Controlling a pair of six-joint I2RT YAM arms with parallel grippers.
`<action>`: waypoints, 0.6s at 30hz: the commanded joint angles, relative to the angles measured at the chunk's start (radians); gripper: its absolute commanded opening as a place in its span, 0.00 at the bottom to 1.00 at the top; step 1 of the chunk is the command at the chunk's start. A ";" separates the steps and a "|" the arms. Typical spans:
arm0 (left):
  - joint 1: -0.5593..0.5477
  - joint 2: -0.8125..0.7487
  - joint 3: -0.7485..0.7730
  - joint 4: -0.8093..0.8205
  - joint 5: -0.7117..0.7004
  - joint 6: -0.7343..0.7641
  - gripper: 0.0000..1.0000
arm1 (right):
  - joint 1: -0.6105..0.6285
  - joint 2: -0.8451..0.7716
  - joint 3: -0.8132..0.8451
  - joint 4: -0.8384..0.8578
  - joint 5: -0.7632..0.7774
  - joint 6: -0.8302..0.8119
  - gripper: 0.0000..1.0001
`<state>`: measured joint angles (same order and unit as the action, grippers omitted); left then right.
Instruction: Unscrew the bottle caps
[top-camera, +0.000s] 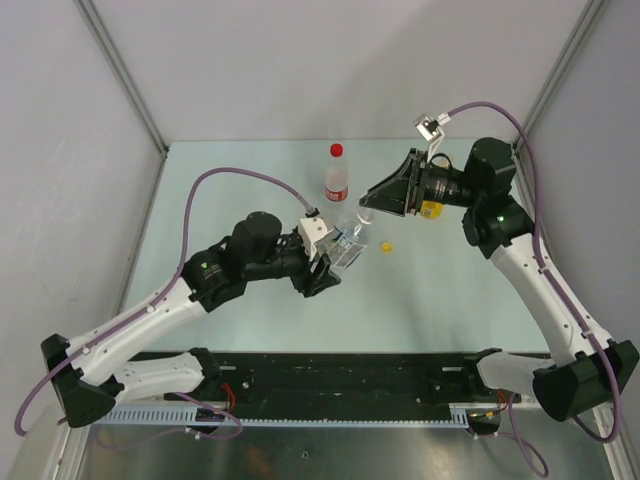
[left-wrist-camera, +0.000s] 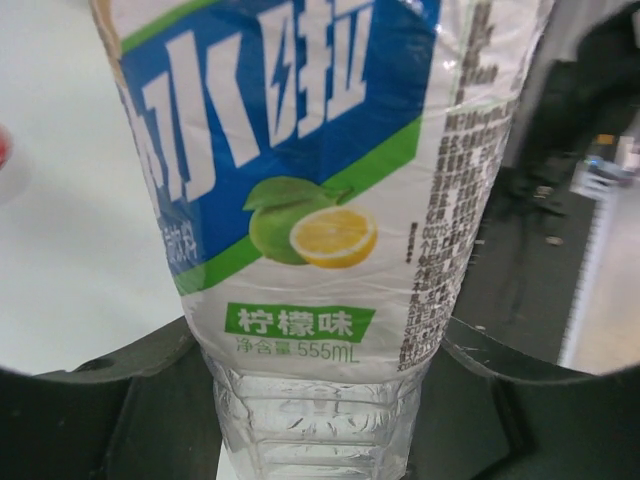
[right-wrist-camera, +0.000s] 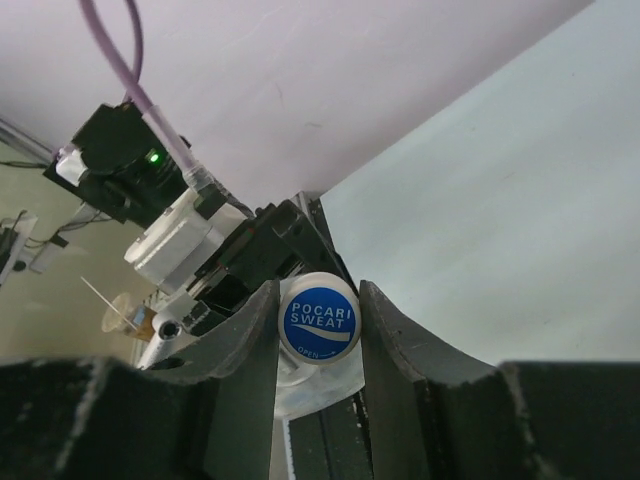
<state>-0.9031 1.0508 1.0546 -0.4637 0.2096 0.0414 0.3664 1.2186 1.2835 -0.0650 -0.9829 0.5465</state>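
Bottle with blue label (left-wrist-camera: 320, 200) was tilted at centre, clamped in the left gripper (top-camera: 328, 263); the right gripper (top-camera: 366, 208) pinched its white cap (right-wrist-camera: 318, 322). A yellow cap (top-camera: 387, 245) lay just right.

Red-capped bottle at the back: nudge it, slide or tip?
The red-capped bottle stands upright, tall and narrow, so a high push would probably tip it. Once down, its round body would likely roll. Fill level is unclear, so weight is too.
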 joint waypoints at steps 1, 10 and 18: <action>0.048 -0.004 0.000 0.091 0.395 -0.028 0.16 | -0.005 -0.047 0.037 0.091 -0.050 -0.047 0.00; 0.096 0.005 -0.019 0.121 0.613 -0.034 0.16 | -0.006 -0.095 0.038 0.115 -0.064 -0.081 0.00; 0.104 0.012 -0.031 0.123 0.619 -0.034 0.15 | -0.035 -0.112 0.037 0.094 0.042 -0.079 0.00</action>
<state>-0.8093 1.0626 1.0328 -0.3756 0.7914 0.0227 0.3538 1.1324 1.2835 0.0128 -1.0084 0.4839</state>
